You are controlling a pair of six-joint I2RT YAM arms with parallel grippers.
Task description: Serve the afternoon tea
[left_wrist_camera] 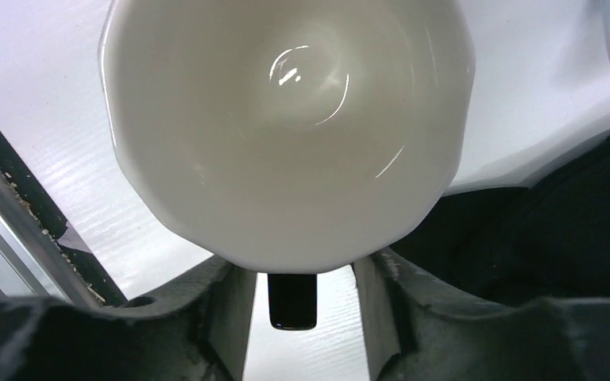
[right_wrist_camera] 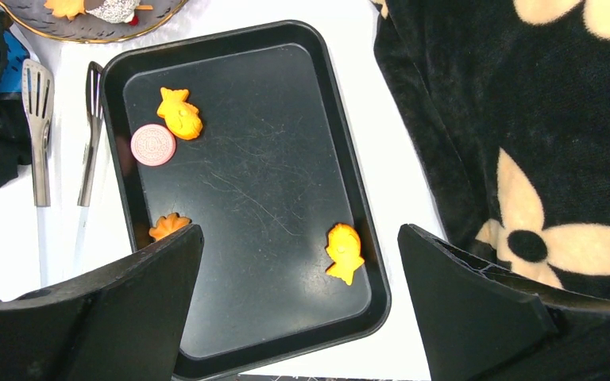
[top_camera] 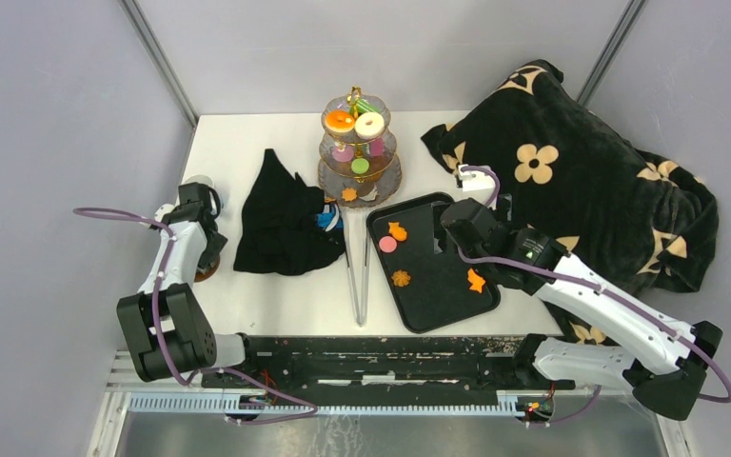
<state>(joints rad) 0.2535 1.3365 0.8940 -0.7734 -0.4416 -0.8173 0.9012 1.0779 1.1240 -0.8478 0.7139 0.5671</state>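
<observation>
The afternoon tea treats are split between two places. A three-tier stand carries an orange donut, a white donut and pink and green discs. On the black tray lie two orange fish cookies, a pink disc and an orange flower cookie. My right gripper hangs open over the tray's far end, holding nothing. My left gripper is at the table's left edge with a white cup just ahead of it. Its fingers stand apart, with a dark tab between them touching neither.
Metal tongs lie left of the tray. A crumpled black cloth lies between the left arm and the stand. The black blanket with cream flowers covers the right side. A brown round thing shows beside the left arm.
</observation>
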